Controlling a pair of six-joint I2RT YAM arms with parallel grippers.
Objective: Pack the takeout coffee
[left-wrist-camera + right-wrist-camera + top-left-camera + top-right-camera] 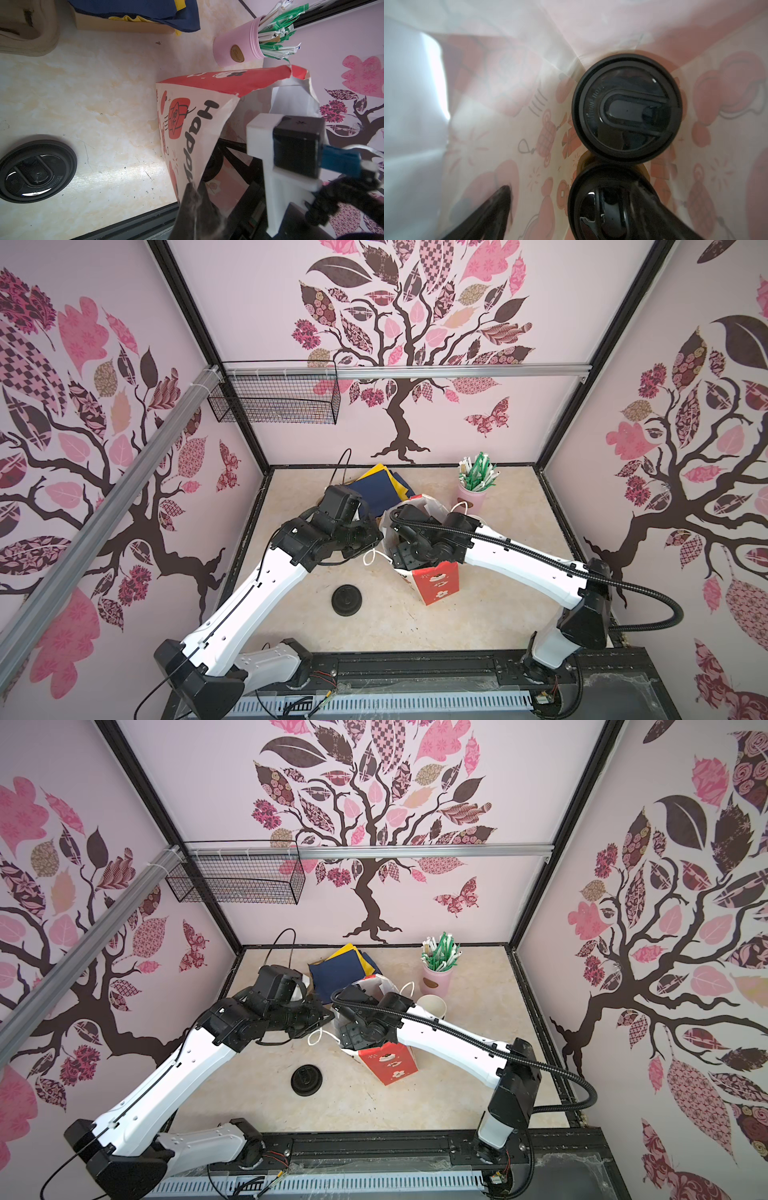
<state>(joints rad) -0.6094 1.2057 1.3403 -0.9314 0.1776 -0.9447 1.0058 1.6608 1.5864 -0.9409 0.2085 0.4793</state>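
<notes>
The takeout coffee shows best in the right wrist view: two cups with black sip lids stand side by side inside the bag, one (626,108) farther in and one (604,205) right under my fingers. The red and white paper bag (436,585) (390,1065) (187,116) stands mid-table. My right gripper (571,187) is down inside it and open; one finger (488,214) stands well clear of the nearer lid, the other lies across it. My left gripper (194,185) (376,535) is shut on the bag's rim at its left side.
A loose black lid (347,600) (35,170) lies on the table in front of the bag. A pink tub of straws (471,493) (234,49) and a lidless cup (432,1006) stand behind it. Blue and yellow cloths (382,485) lie at the back. A wire basket (274,402) hangs on the back wall.
</notes>
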